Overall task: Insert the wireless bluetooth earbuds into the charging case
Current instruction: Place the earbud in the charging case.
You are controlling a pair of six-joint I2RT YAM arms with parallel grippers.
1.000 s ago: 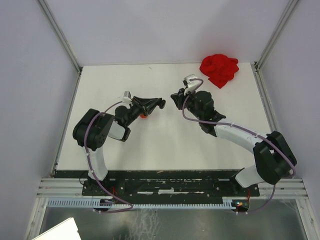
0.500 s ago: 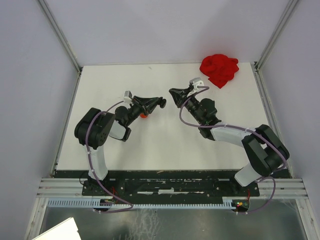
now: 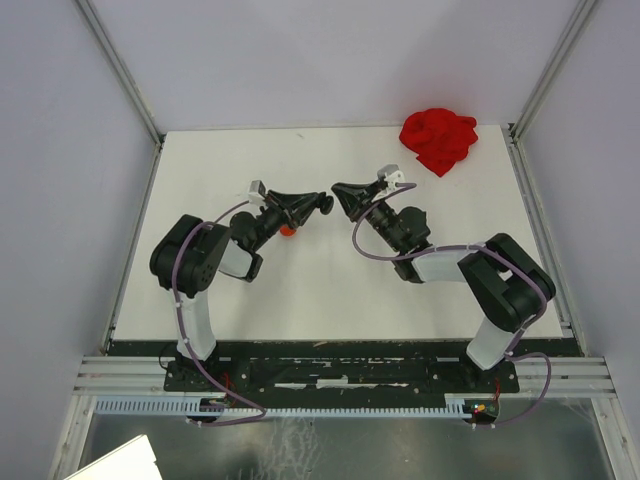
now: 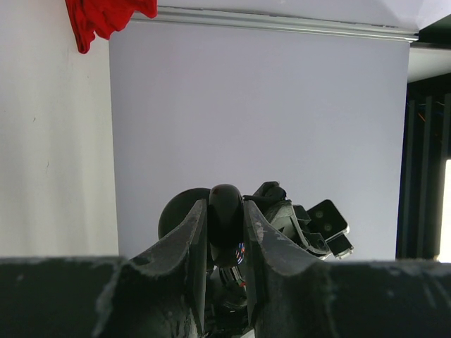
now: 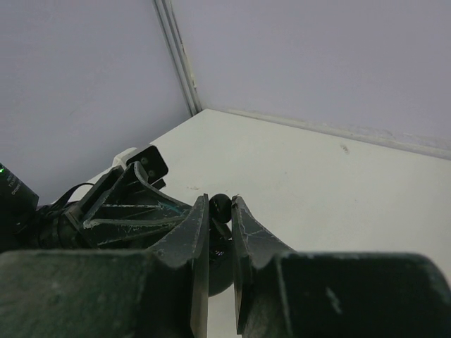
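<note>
My left gripper (image 3: 322, 206) is shut on a round black charging case (image 4: 225, 213), held edge-on above the table; a dark round part (image 4: 176, 211) shows behind it. My right gripper (image 3: 336, 190) faces it, tips almost touching, and is shut on a tiny black earbud (image 5: 220, 205). In the right wrist view the left gripper's fingers (image 5: 134, 204) lie just to the left, and the dark case (image 5: 220, 276) bulges below the earbud. In the left wrist view the right gripper (image 4: 285, 211) sits close behind the case. No white or red earbuds show.
A small red disc (image 3: 287, 232) lies on the white table (image 3: 230, 170) under the left gripper. A crumpled red cloth (image 3: 438, 140) lies at the far right corner, and also shows in the left wrist view (image 4: 106, 17). Grey walls enclose the table.
My right gripper has moved left, closing the gap to the left gripper's held case. The left gripper has barely moved.
</note>
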